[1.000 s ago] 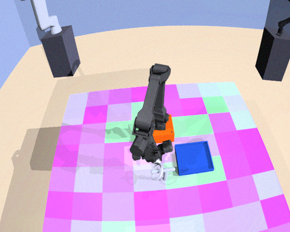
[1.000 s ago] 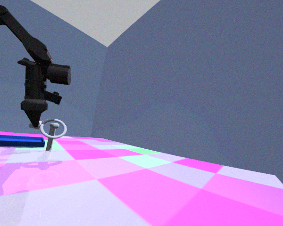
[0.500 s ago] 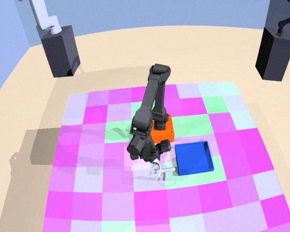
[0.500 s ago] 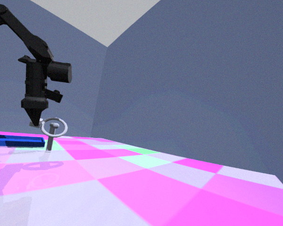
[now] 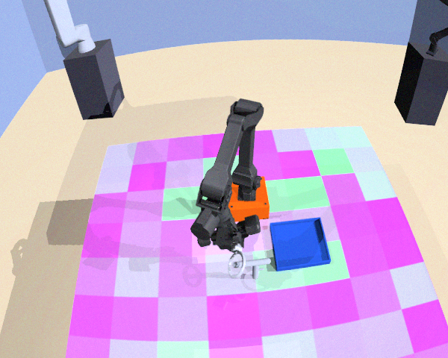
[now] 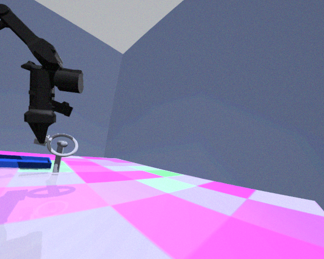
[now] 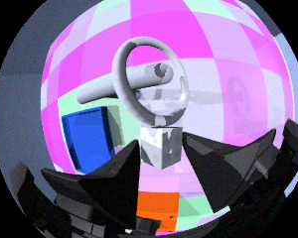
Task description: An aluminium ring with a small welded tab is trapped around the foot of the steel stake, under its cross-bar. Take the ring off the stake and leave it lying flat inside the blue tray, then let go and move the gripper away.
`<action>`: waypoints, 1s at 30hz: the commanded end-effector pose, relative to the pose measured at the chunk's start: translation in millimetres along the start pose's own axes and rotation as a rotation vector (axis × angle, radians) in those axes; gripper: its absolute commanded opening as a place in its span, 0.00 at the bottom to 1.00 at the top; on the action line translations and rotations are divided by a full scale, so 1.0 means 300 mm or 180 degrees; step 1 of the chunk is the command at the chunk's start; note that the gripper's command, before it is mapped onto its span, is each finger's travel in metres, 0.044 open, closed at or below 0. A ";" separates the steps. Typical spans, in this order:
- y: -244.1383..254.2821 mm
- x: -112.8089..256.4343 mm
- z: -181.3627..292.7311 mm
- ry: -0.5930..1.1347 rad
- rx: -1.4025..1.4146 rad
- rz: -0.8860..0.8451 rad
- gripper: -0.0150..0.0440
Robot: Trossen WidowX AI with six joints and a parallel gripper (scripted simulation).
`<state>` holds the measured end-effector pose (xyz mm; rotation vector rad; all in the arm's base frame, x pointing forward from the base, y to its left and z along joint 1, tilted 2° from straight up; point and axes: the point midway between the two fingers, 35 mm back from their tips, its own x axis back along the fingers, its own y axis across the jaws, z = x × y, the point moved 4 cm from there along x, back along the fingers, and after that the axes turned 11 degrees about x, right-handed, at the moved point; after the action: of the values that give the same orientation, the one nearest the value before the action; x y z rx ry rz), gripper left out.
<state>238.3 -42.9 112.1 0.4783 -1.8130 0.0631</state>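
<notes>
The gripper [image 5: 237, 248] [image 6: 41, 142] [image 7: 160, 141] is closed on the small block-like tab [image 6: 36, 141] [image 7: 161, 149] of the metal ring [image 5: 229, 265] [image 6: 76, 144] [image 7: 120, 74], with one finger on either side of it. The ring itself sticks out beyond the fingertips, standing upright on edge rather than lying flat, and is raised well off the checkered mat [image 5: 231, 315] [image 6: 145, 211] [image 7: 164, 30]. It is up at the level of the cross-bar [image 5: 260, 261] [image 6: 62, 143] [image 7: 96, 89], above the foot of the stake [image 5: 255, 271] [image 6: 57, 163]. One end of the bar shows within the ring's opening; whether it still passes through, I cannot tell. The blue tray [image 5: 299, 245] [image 6: 33, 163] [image 7: 89, 139] sits on the mat near the stake, toward the opposite end of the bar. The ring is outside the tray, higher than its walls and apart from it.
</notes>
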 end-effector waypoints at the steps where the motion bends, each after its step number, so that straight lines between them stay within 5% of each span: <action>1: -0.012 0.007 -0.004 -0.0019 0.0022 -0.0007 0.25; 30: -0.074 0.023 0.005 -0.0017 0.0023 -0.0001 0.25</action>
<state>241.7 -63.5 112.3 0.4767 -1.8130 0.0652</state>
